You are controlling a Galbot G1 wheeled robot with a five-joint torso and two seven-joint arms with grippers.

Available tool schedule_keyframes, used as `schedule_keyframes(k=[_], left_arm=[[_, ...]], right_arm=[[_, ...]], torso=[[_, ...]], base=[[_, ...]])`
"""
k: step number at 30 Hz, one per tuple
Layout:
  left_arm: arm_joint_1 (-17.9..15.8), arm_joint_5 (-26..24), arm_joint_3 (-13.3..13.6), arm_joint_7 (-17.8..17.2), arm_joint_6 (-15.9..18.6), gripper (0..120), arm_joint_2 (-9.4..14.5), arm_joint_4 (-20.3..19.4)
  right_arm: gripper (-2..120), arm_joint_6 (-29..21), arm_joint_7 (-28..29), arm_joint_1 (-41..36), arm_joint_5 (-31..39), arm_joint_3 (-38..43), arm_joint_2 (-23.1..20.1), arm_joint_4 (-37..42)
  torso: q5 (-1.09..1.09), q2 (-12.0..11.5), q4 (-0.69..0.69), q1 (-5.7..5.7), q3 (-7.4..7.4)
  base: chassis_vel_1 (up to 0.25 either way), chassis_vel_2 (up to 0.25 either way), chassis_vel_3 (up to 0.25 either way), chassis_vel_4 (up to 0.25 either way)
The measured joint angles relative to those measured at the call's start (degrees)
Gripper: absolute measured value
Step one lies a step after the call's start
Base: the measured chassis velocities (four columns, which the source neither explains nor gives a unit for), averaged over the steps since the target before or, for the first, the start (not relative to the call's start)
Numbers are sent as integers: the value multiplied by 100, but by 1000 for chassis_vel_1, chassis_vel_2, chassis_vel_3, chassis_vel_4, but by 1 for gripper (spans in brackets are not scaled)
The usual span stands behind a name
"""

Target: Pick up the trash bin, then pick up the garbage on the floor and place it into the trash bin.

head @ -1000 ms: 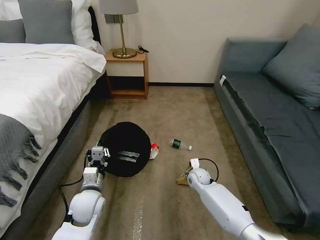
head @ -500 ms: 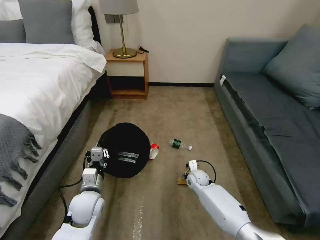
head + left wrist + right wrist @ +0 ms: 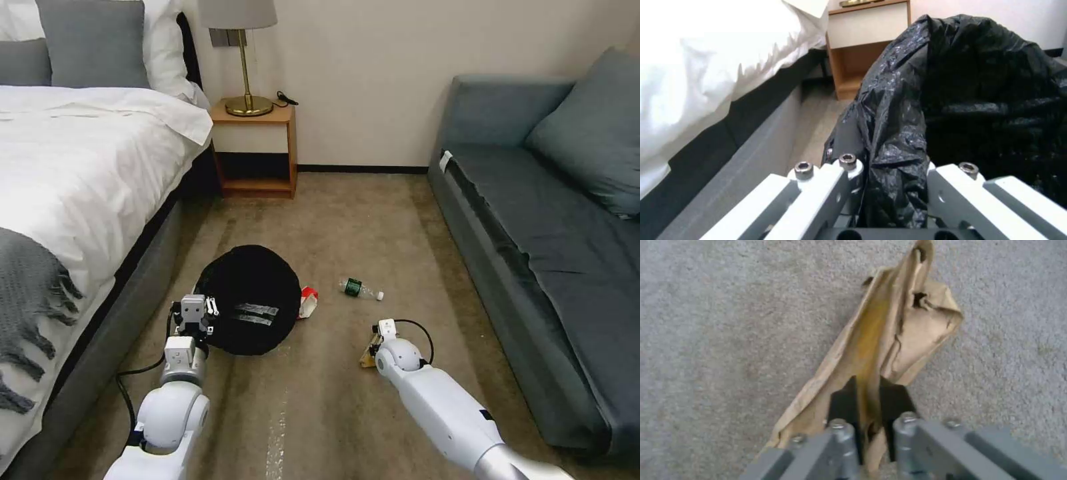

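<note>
The trash bin [image 3: 250, 300] is tilted, so its black-bag-lined mouth faces me beside the bed. My left gripper [image 3: 195, 312] is shut on its near rim; the left wrist view shows the crinkled bag of the trash bin [image 3: 978, 83] pinched by the left gripper [image 3: 889, 166]. My right gripper [image 3: 869, 396] is down on the floor [image 3: 333, 413], shut on a tan crumpled scrap [image 3: 907, 336]. This scrap [image 3: 367, 359] peeks out beside the right wrist. A red-and-white wrapper [image 3: 308, 301] lies against the bin. A small clear bottle [image 3: 360, 289] with a green label lies further right.
A bed [image 3: 80, 200] runs along the left and a grey sofa [image 3: 547, 253] along the right. A wooden nightstand [image 3: 257, 150] with a lamp stands at the far wall. Open carpet lies between bed and sofa.
My right wrist has shifted slightly toward me and lower over the tan scrap, which now shows less. The left arm and the bin have not moved.
</note>
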Motion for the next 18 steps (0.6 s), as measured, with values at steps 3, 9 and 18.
schedule_keyframes(k=[3, 9, 18], left_arm=[[10, 0, -9, 0, -6, 5, 0, 6], [11, 6, -10, 0, -19, 5, -8, 16], [12, 13, 5, 0, -23, 5, -5, -1]], right_arm=[[0, 68, -37, -39, -37, 7, -7, 5], [0, 134, -66, -80, -81, 21, -15, 37], [0, 339, -149, -218, -206, 109, -79, 290]], torso=[[0, 0, 0, 0, 0], [0, 0, 0, 0, 0], [1, 0, 0, 0, 0]], base=[[0, 0, 0, 0], [0, 0, 0, 0], [0, 0, 0, 0]])
